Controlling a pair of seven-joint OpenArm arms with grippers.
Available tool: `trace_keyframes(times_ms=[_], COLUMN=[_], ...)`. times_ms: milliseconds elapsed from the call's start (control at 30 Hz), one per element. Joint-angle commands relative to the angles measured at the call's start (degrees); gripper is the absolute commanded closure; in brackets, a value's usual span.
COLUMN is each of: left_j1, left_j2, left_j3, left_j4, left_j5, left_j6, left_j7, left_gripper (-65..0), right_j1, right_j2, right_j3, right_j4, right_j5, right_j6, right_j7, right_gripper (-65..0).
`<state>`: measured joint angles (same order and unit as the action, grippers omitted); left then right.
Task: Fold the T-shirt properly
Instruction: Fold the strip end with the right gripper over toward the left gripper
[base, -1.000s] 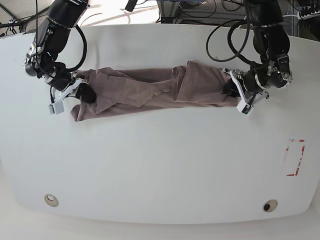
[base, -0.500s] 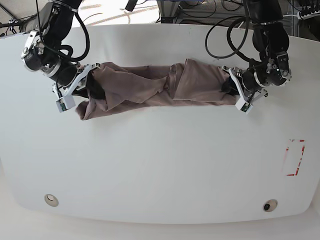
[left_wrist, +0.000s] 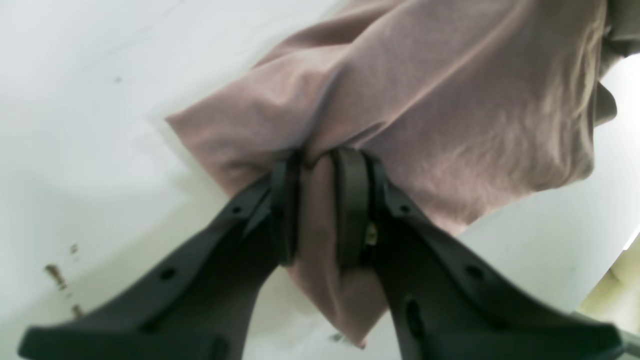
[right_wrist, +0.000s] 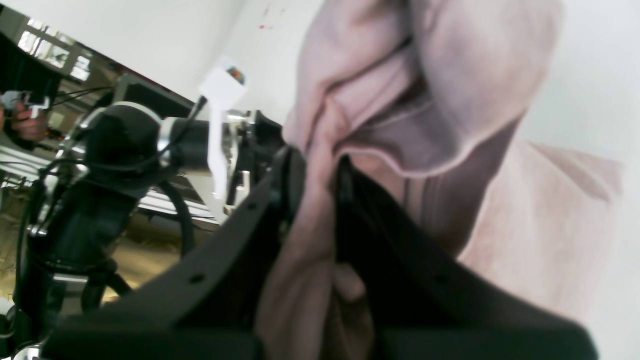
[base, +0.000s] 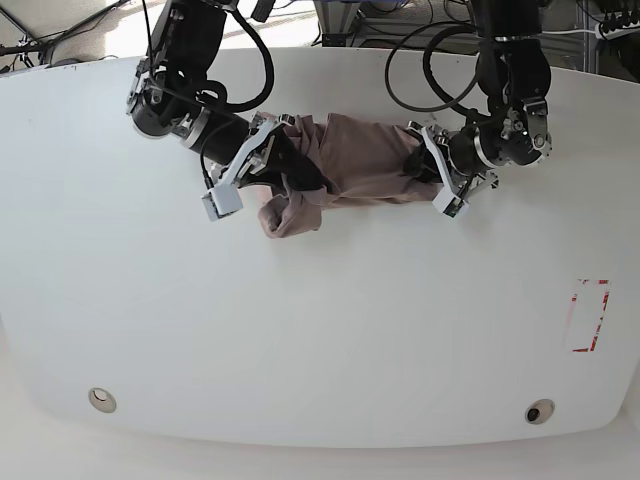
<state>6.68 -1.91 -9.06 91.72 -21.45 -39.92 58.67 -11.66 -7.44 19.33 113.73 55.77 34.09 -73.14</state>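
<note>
Mauve T-shirt (base: 350, 165) bunched, long axis left–right — both end effectors (left_wrist: 317, 165) (right_wrist: 315, 165) clamping cloth.

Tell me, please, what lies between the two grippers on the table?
Only the T-shirt, bunched, spans from the right gripper to the left gripper; each is shut on one end. The base view shows this.

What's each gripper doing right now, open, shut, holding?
Left gripper: shut on the T-shirt, one end pinched.
Right gripper: shut on the T-shirt, other end bunched between its jaws.
</note>
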Motion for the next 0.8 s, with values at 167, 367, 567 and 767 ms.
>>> trace_keyframes(times_ms=[167, 367, 567, 767], left_j1=[-0.48, -0.74, -0.74, -0.74], left_j2=[3.63, 4.95, 5.21, 5.12], left_j3=[0.40, 0.40, 0.40, 0.40], left_j4=[0.10, 0.01, 0.01, 0.01], left_j5=[1.80, 1.72, 1.72, 1.72], left_j6=[-0.08, -0.08, -0.08, -0.08], left_j7=[3.08, 4.75, 4.75, 4.75], left_gripper=[-10.8, -10.8, -11.0, -11.0], right_j1=[1.59, 3.09, 4.58, 4.50], right_j2=[-0.51, -0.60, -0.69, -0.34], right_j3=[-3.90, -7.51, -9.97, -15.51], right_j4=[1.04, 0.95, -3.89, -6.61], right_j5=[-0.25, -5.26, -7.81, -8.08], right_j6=[0.07, 0.16, 0.33, 0.07], right_j7=[3.56, 3.91, 5.58, 9.63], right_gripper=[0.0, 0.0, 0.0, 0.0])
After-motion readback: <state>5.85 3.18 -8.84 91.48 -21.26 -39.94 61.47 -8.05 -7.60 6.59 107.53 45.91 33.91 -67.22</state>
